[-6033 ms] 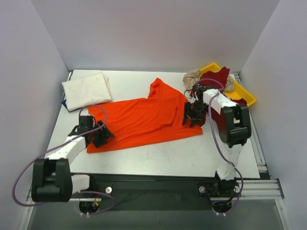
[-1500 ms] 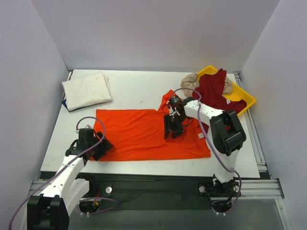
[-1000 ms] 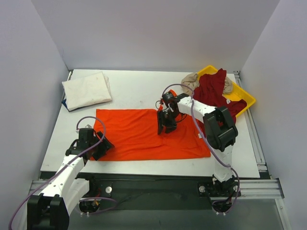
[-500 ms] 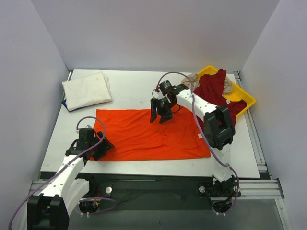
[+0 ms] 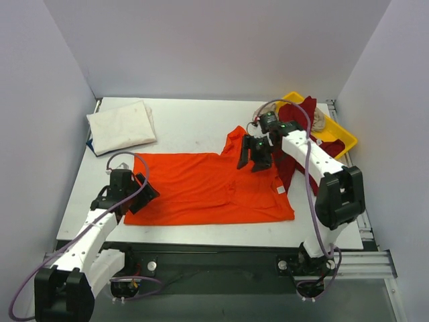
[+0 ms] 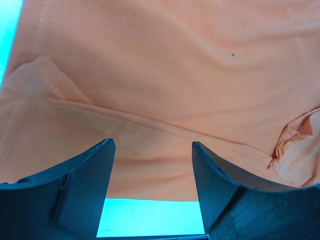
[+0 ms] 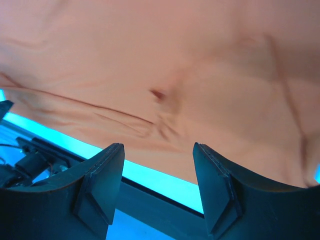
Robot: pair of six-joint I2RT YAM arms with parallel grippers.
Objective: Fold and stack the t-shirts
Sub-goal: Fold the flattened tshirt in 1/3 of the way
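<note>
A white table (image 5: 188,124) fills the pale-walled booth. The orange t-shirt (image 5: 201,188) lies spread at its centre. The left gripper (image 6: 151,146), fingers parted and empty, is at the shirt's 9 o'clock edge. The right gripper (image 7: 159,150), also parted and empty, hovers over its 1 o'clock sleeve. A folded white t-shirt (image 5: 120,126) lies at 10 o'clock, and a dark red t-shirt (image 5: 298,121) drapes over the yellow tray (image 5: 345,137) at 2 o'clock.

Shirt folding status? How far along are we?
Done: the white shirt lies folded at the far left corner. In hand: the orange shirt is spread flat mid-table, with a flap poking out at its far edge. The left end effector and right end effector are both open over it, gripping nothing. Left: fold and stack it, then the dark red shirt and beige shirt heaped at the yellow tray.
</note>
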